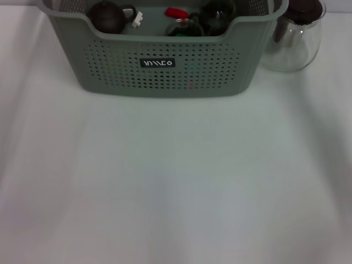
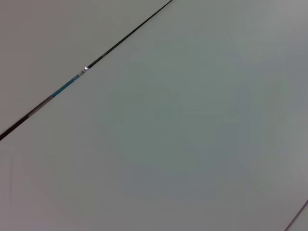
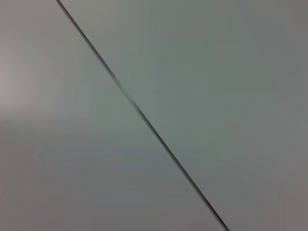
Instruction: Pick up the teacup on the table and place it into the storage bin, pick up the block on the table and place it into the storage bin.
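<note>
The grey-green storage bin stands at the far side of the table, its black label facing me. Inside it lie a red block and, just in front of that, a small clear glass teacup. A dark brown round pot, a small white piece and a dark glass vessel share the bin. Nothing lies on the table in front of the bin. Neither gripper shows in any view; both wrist views hold only plain pale panels with thin dark seams.
A clear glass jug with a dark lid stands right of the bin, close to its wall. The white table stretches from the bin to the near edge.
</note>
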You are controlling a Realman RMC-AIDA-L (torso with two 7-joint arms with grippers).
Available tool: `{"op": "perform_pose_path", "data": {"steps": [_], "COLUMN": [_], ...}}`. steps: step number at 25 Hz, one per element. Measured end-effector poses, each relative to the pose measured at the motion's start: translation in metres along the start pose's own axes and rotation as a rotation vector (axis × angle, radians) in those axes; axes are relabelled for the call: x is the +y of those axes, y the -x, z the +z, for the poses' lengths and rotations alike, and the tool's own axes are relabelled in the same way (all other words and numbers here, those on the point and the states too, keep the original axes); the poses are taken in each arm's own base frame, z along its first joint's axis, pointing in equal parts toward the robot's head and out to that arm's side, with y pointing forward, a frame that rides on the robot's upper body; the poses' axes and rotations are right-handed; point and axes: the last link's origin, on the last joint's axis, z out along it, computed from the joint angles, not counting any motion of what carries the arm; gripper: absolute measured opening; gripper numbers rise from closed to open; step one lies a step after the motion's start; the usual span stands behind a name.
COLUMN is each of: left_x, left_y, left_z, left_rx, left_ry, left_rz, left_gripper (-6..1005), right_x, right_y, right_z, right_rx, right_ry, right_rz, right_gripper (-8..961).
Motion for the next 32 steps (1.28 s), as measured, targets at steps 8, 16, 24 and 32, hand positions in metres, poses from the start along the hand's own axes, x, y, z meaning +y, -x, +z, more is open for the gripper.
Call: {"op": "perform_pose_path", "data": {"steps": [8,16,24,32], "left_x": [0.0000,-0.0001,0.0001,-0.0007], "left_y": [0.0001,-0.0005,0.0000,0.0021], "left_z": [0.0000,0.0007,0.0005,-0.0004], "left_rx": [0.000,0.001,0.001,-0.001], "left_ry": [0.000,0.000,0.000,-0.011], "left_rz": [0.000,0.000,-0.001,0.025], "left_gripper": [830,830,829,829], "right_x": [-0.0005,-0.0009,-0.0012,-0.0022], "right_y": [0.0003,0.0002,0.0002,0.0001], "right_z": [-0.0005,-0.0011,-0.0017,-0.0031], "right_rx": [-0.002,-0.002,-0.002,-0.002], "right_ry": [-0.003,-0.004,-0.006,-0.011], "right_rz": [0.001,-0.001,-0.005,-0.007], "right_gripper": [942,942,942,942]}}
